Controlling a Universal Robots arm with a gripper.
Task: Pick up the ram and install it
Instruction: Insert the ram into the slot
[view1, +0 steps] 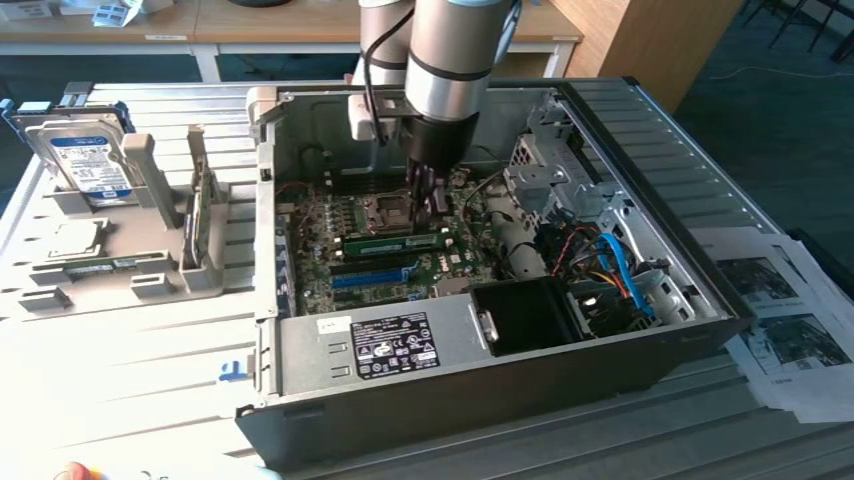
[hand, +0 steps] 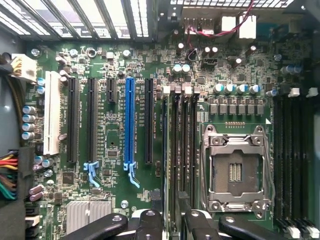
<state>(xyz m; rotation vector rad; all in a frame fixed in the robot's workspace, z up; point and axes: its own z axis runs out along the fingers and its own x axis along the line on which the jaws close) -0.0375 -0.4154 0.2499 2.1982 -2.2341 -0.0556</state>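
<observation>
The ram (view1: 394, 243), a long green stick with dark chips, stands on edge in a memory slot of the motherboard (view1: 334, 215) inside the open computer case (view1: 641, 130). My gripper (view1: 430, 218) hangs straight down into the case, over the end of the ram on the exterior view's right and just above its top edge. Whether it touches the stick I cannot tell. In the wrist view the gripper (hand: 172, 222) is open, its black fingers (hand: 150, 220) apart over the end of the dark memory slots (hand: 182, 150), next to the CPU socket (hand: 235, 170).
A long blue slot (hand: 130, 125) and black expansion slots lie beside the memory slots. On the exterior view's left, a grey holder (view1: 160, 220) carries a hard drive (view1: 87, 160). The case walls, blue cables (view1: 621, 265) and a black box (view1: 527, 315) stand well clear of the gripper.
</observation>
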